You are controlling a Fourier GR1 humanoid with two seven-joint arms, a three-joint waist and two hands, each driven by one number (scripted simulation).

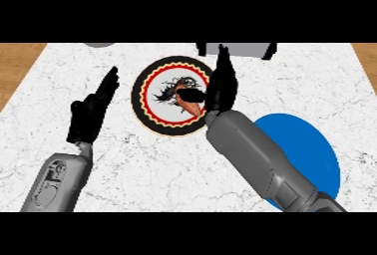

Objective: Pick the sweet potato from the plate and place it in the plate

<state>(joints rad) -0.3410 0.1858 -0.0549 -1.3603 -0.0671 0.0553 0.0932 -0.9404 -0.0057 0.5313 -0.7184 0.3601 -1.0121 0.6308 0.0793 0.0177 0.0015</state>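
Observation:
An orange sweet potato (194, 107) lies on the right part of a patterned plate (154, 94) with a black rim and a red ring, at the counter's middle. My right hand (222, 84) stands over that plate's right edge, fingers straight and pointing away from me. Its thumb reaches left and covers the sweet potato's middle. A plain blue plate (305, 144) lies to the right, partly hidden under my right forearm. My left hand (90, 112) rests open on the left of the patterned plate, fingers up.
A grey object (242, 49) with dark sides stands at the counter's far edge, just behind my right hand's fingertips. Another grey shape (99, 45) shows at the far left. Wooden floor borders the white marble counter (147, 164) on both sides.

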